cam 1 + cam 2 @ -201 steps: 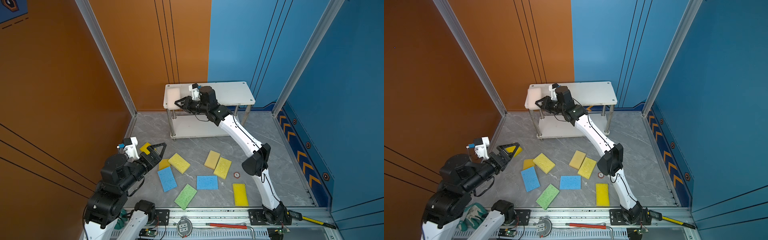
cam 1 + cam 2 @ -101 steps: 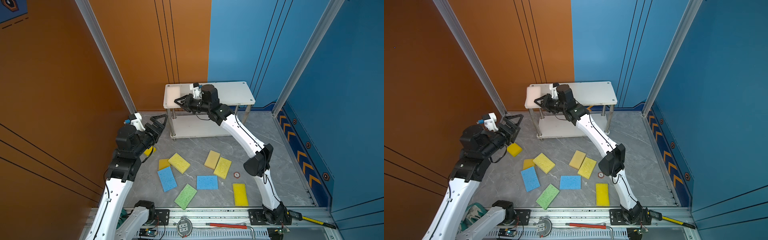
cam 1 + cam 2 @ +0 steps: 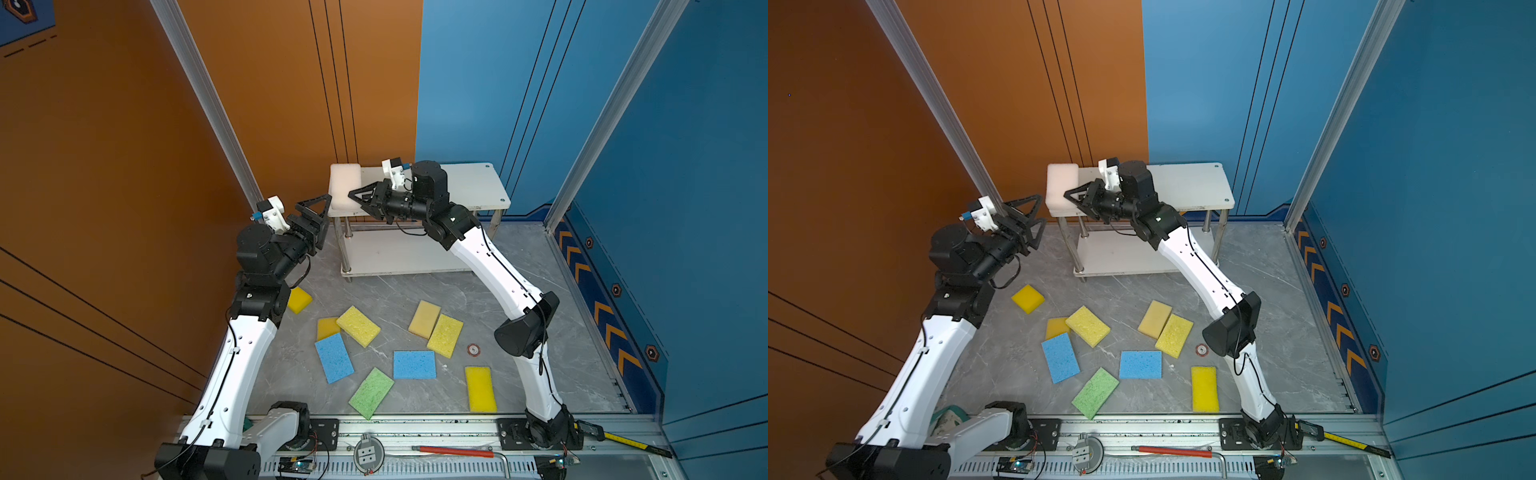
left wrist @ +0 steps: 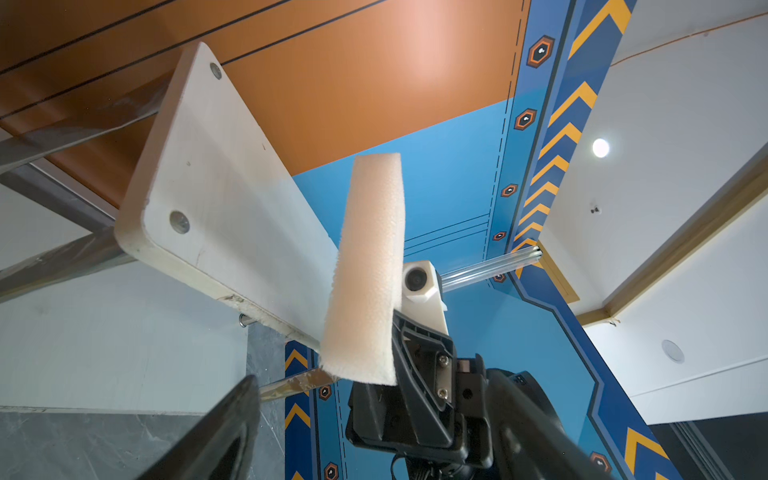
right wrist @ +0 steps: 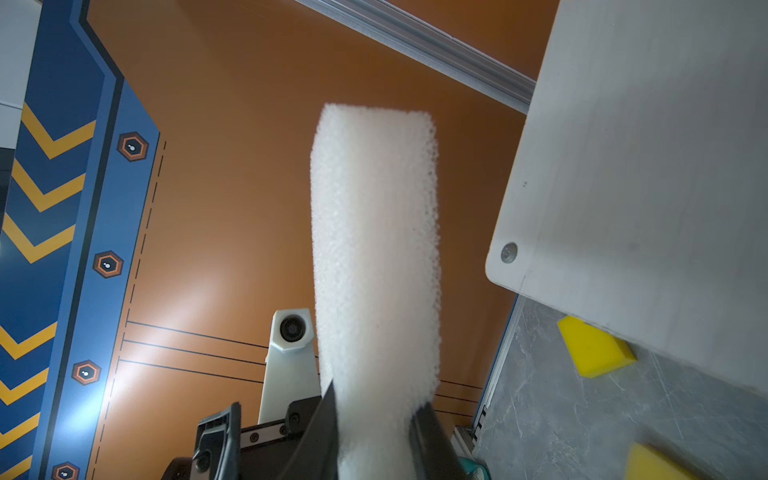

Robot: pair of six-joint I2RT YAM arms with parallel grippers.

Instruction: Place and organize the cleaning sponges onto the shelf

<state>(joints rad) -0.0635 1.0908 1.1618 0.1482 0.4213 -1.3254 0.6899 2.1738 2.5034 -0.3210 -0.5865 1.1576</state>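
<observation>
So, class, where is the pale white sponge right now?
In both top views the pale white sponge is at the left end of the shelf's top board, gripped by the right tool.

The left arm [image 3: 245,357] stands up from its base, the forearm bent toward the back; the left gripper [image 3: 325,216] has its jaws apart, nothing between them; the right arm [image 3: 494,266] stretches far toward the back left; the right gripper [image 3: 356,200] is clamped on one end of the pale sponge [image 3: 345,185].

A sponge [image 3: 344,183] is held between the jaws of the right gripper [image 3: 354,198] over the end of the shelf [image 3: 473,187], with the left gripper [image 3: 326,216] set just beyond it.
</observation>
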